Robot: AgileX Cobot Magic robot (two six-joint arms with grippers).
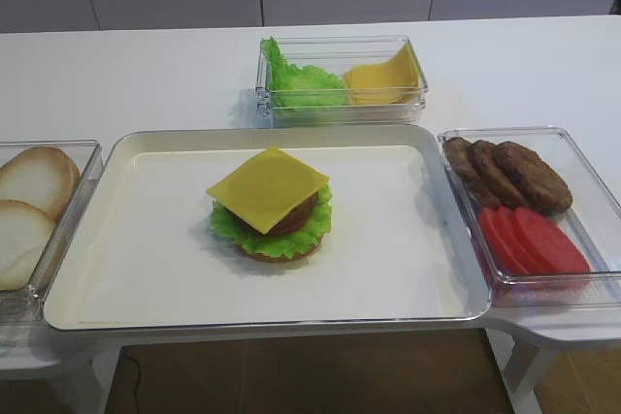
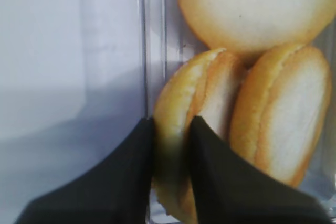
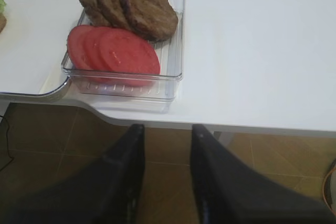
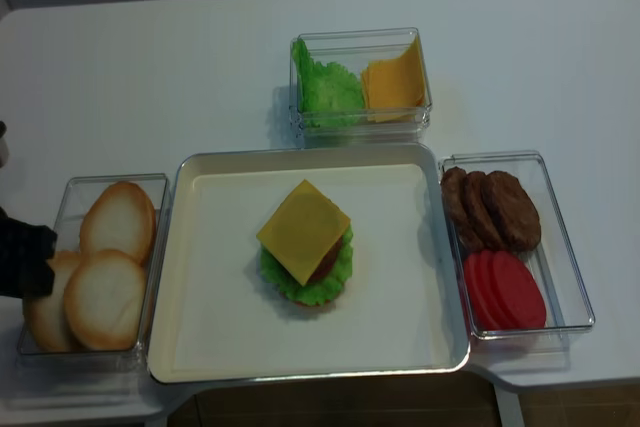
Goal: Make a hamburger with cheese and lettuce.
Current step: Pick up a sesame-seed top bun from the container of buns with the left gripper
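Notice that your two overhead views give you the whole layout: the hamburger [image 1: 272, 212] sits open-topped near the middle of the tray [image 1: 146, 269], with the cheese [image 1: 267, 188] lying flat as its top layer and the lettuce [image 1: 233, 230] ruffling out beneath it all round. The cheese square is turned like a diamond, one corner pointing toward the far lettuce-and-cheese bin [image 1: 342, 79] and the opposite corner toward the tray's near edge. Only your left wrist view shows the grip: the left gripper [image 2: 170, 145] has its jaws drawn close on the rim of a pale bun half [image 2: 197, 129] standing on edge in the bun bin [image 4: 70, 192], beside two other halves. In the realsense overhead you see just a dark piece of that arm at the bin's left side. Your right wrist view shows the right gripper [image 3: 167, 145] with its jaws apart and empty, hanging off the surface [image 3: 262, 51] edge, short of the patty-and-tomato bin [image 3: 173, 35].
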